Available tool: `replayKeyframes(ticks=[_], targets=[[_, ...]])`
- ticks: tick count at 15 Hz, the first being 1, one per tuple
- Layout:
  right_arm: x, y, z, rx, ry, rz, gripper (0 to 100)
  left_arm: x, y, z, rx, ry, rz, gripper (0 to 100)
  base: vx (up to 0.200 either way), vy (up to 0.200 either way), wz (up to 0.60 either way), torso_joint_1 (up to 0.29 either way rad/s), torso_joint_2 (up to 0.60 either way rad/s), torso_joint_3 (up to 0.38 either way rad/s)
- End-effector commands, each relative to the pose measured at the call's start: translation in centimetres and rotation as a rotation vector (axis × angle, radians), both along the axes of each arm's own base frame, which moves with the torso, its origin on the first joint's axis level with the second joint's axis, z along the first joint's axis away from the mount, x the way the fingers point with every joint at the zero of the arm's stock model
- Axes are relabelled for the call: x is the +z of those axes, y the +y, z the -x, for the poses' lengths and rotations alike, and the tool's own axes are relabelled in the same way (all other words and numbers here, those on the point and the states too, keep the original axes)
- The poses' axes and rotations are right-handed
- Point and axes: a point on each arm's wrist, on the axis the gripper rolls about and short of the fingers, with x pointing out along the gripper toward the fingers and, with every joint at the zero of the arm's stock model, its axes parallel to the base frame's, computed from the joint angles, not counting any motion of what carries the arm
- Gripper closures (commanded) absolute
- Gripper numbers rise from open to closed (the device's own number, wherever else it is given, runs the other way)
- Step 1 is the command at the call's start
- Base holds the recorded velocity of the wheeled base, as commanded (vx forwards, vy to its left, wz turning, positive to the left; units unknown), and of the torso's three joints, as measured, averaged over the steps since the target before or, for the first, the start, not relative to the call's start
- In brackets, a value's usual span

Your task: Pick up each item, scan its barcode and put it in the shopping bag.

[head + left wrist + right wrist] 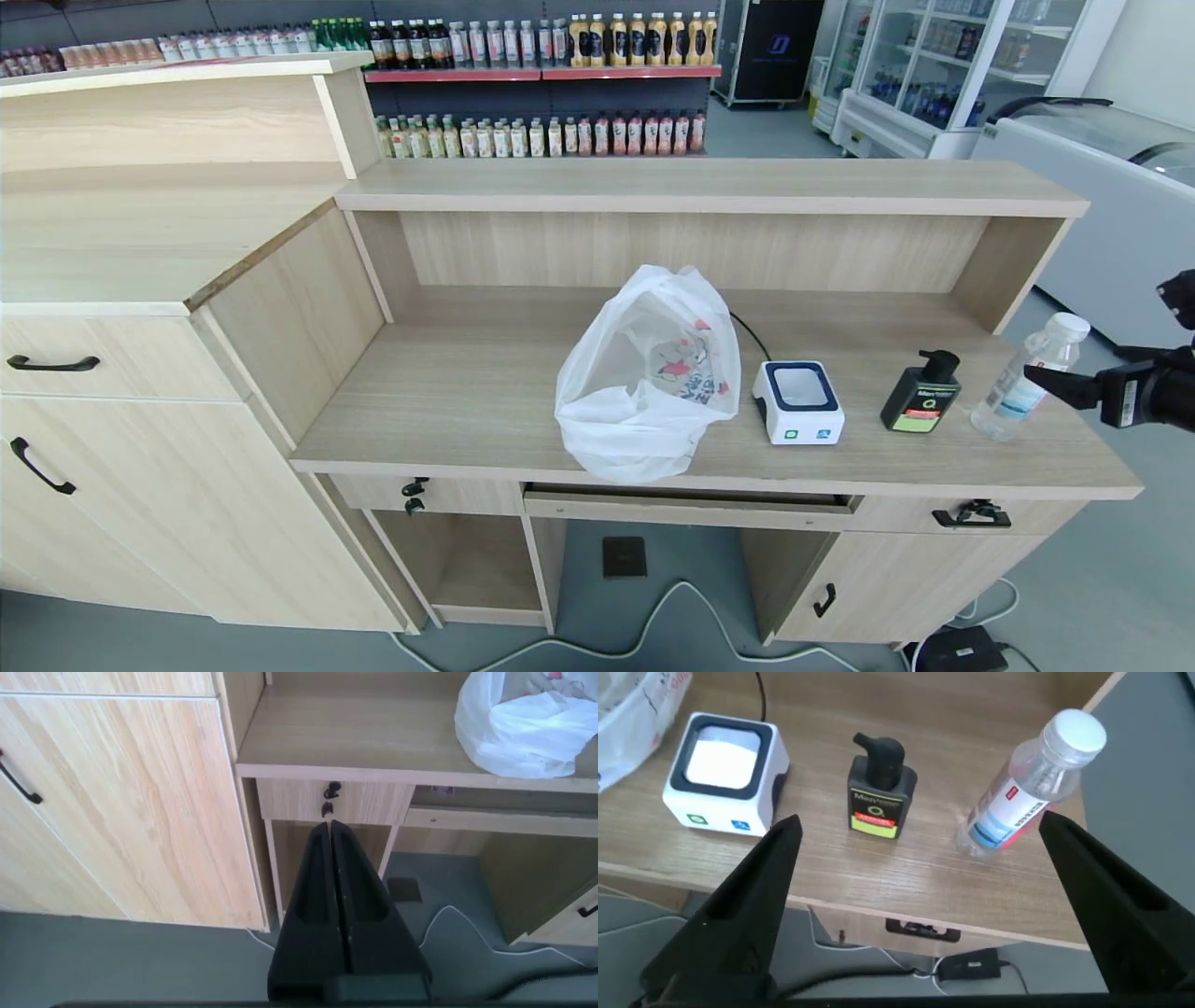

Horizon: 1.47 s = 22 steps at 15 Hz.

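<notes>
A white plastic shopping bag (644, 387) stands open on the wooden counter (448, 401); its edge shows in the left wrist view (528, 723). Right of it sit a white barcode scanner (798, 401) (724, 770), a black pump bottle (921, 394) (878, 789) and a clear water bottle with a white cap (1025, 378) (1032, 784). My right gripper (1097, 341) (923, 831) is open at the counter's right end, beside the water bottle, holding nothing. My left gripper (329, 831) is shut and empty, held low in front of the counter's left side.
A raised shelf (709, 187) overhangs the back of the counter. A taller cabinet (140, 280) stands to the left. The scanner's black cable (747, 331) runs behind the bag. Cables lie on the floor (653, 607) under the counter.
</notes>
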Motion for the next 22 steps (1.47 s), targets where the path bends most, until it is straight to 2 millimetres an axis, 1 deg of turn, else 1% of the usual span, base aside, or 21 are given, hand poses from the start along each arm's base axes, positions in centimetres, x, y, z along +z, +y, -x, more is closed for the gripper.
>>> replayKeyframes(ticks=[1, 3, 4, 6, 9, 10, 12, 14, 17, 18, 22], targets=[[-3.0, -1.9, -2.9, 0.022, 0.071, 0.019, 0, 0.0, 0.0, 0.0, 0.001, 0.000, 0.000, 100, 0.000, 0.000, 0.00, 0.000, 0.00, 0.000], [-4.0, -2.4, -4.3, 0.045, 0.087, 0.073, 0, 0.0, 0.0, 0.0, 0.001, 0.000, 0.000, 100, 0.000, 0.000, 0.00, 0.000, 0.00, 0.000], [-5.1, -2.8, -5.3, 0.064, 0.105, 0.118, 0, 0.0, 0.0, 0.0, 0.001, 0.000, 0.000, 100, 0.000, 0.000, 0.00, 0.000, 0.00, 0.000], [-6.2, -3.2, -6.3, 0.082, 0.123, 0.156, 0, 0.0, 0.0, 0.0, 0.001, 0.000, 0.000, 100, 0.000, 0.000, 0.00, 0.000, 0.00, 0.000], [-6.8, -3.3, -7.9, 0.110, 0.113, 0.178, 0, 0.0, 0.0, 0.0, 0.001, 0.000, 0.000, 100, 0.000, 0.000, 0.00, 0.000, 0.00, 0.000], [-6.9, -3.4, -9.3, 0.131, 0.094, 0.184, 0, 0.0, 0.0, 0.0, 0.001, 0.000, 0.000, 100, 0.000, 0.000, 0.00, 0.000, 0.00, 0.000], [-7.2, -2.9, -11.0, 0.162, 0.074, 0.200, 0, 0.0, 0.0, 0.0, 0.001, 0.000, 0.000, 100, 0.000, 0.000, 0.00, 0.000, 0.00, 0.000], [-8.0, -2.2, -12.3, 0.212, 0.071, 0.192, 0, 0.0, 0.0, 0.0, 0.001, 0.000, 0.000, 100, 0.000, 0.000, 0.00, 0.000, 0.00, 0.000], [-9.6, -1.1, -12.9, 0.315, 0.082, 0.176, 0, 0.0, 0.0, 0.0, 0.001, 0.000, 0.000, 100, 0.000, 0.000, 0.00, 0.000, 0.00, 0.000], [-9.9, -0.9, -13.1, 0.331, 0.085, 0.174, 0, 0.0, 0.0, 0.0, 0.001, 0.000, 0.000, 100, 0.000, 0.000, 0.00, 0.000, 0.00, 0.000], [-10.6, -0.6, -15.0, 0.366, 0.060, 0.205, 0, 0.0, 0.0, 0.0, 0.001, 0.000, 0.000, 100, 0.000, 0.000, 0.00, 0.000, 0.00, 0.000]])
